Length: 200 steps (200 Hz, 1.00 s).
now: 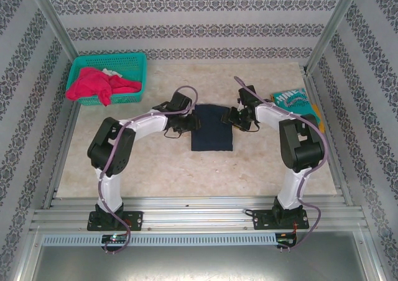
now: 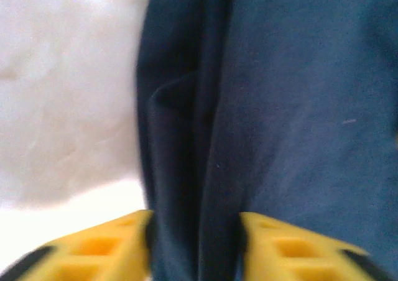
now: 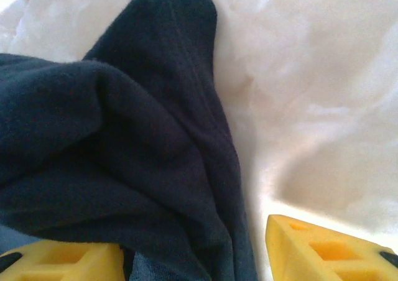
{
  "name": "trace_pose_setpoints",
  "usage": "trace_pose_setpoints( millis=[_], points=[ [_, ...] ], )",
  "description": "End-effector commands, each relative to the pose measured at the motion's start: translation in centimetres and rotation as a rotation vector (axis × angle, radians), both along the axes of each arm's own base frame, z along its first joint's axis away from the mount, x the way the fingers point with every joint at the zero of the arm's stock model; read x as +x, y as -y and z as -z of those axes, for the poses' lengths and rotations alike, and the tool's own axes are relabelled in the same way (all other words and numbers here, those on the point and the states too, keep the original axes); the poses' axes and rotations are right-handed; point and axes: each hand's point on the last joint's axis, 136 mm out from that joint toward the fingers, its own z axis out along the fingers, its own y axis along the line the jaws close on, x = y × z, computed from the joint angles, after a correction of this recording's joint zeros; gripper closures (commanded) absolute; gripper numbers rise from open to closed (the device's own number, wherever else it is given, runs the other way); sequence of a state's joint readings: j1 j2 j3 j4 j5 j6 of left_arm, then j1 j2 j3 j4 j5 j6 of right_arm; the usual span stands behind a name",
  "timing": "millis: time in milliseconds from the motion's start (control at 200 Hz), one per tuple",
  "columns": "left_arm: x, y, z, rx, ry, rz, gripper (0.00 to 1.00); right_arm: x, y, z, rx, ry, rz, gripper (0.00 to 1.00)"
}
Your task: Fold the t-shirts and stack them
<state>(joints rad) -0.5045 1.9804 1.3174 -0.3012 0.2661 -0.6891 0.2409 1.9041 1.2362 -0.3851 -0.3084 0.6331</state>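
Looking overhead reveals a pink-red t-shirt (image 1: 96, 85) in the basket (image 1: 135, 61).

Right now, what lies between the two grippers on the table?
The folded dark navy t-shirt lies between the left gripper and the right gripper, one at each side edge, as the top view shows.

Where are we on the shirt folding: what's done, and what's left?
Done: the teal t-shirt looks folded at the right edge of the table. In hand: the navy t-shirt is a narrow rectangle mid-table; the left gripper is closing on its left fold, and the right gripper stands open at its right edge. Left: the pink-red t-shirt lies crumpled in the basket, and the navy one is not yet stacked.
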Motion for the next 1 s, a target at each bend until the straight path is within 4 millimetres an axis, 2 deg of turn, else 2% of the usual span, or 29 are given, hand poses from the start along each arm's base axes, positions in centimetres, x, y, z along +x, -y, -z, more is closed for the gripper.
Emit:
trace_pose_setpoints(
  millis=[0,170,280,385,460,545,764,994],
  points=[
    [-2.0,-2.1,2.2,0.112,-0.101,-0.04,0.76,1.3,0.9,-0.3,-0.007,-0.015,0.06,0.42],
    [-2.9,-2.4,3.1,0.116,-0.124,-0.039,0.74,2.6,3.0,0.5,-0.031,-0.052,0.112,0.4],
    [-2.8,-2.4,3.0,0.11,-0.118,-0.04,0.72,3.0,3.0,-0.6,0.009,-0.032,0.102,0.36],
    [-2.5,-2.1,2.5,0.103,-0.103,-0.033,0.69,2.2,1.6,-2.4,0.082,0.048,-0.004,0.24],
    [-2.4,-1.9,2.5,0.096,-0.101,-0.03,0.69,1.1,0.6,-3.0,0.138,0.088,-0.08,0.17],
    [-2.4,-1.7,2.9,0.083,-0.109,-0.03,0.7,0.0,-0.5,-2.5,0.201,0.087,-0.138,0.13],
    [-2.5,-0.8,3.9,0.04,-0.137,-0.026,0.73,-1.3,-3.1,-0.5,0.309,0.031,-0.221,0.14],
    [-2.9,-0.4,4.8,0.009,-0.162,-0.03,0.76,-1.8,-5.8,0.0,0.363,0.011,-0.312,0.24]
  ],
)
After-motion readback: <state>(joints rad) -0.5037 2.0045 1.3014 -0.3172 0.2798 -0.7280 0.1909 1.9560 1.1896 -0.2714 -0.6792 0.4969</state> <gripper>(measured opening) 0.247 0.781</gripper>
